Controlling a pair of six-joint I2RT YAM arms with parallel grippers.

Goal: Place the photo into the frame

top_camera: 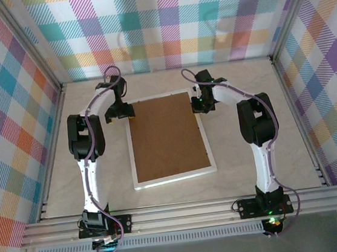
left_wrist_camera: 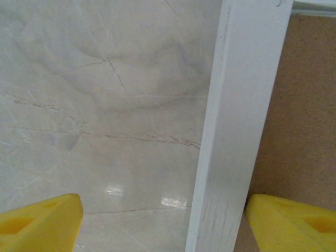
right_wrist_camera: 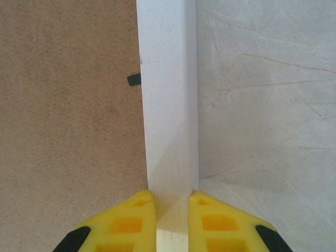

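At mid-tabletop [top_camera: 177, 198] one white frame [top_camera: 174, 176] lies flat, back up and a little skewed, its long sides running from near to far. Bare marble-look surface lies open on all four sides of it, broadest at left and right and narrower toward the far side. Plaid walls [top_camera: 163, 23] close off the left, far and right. Inside the frame sits one brown board [top_camera: 168, 135], filling it edge to edge. Small black clips jut onto the board from the right rail. Two arms reach to the frame's far corners, one each. The left end effector [left_wrist_camera: 164, 205] has its yellow fingers [left_wrist_camera: 42, 223] wide apart, one over bare tabletop and the other over the board, straddling the left rail near the far-left corner. Whether they touch the rail cannot be told. The right end effector [right_wrist_camera: 172, 198] is clamped on the right rail near the far-right corner, a finger on each side of it.
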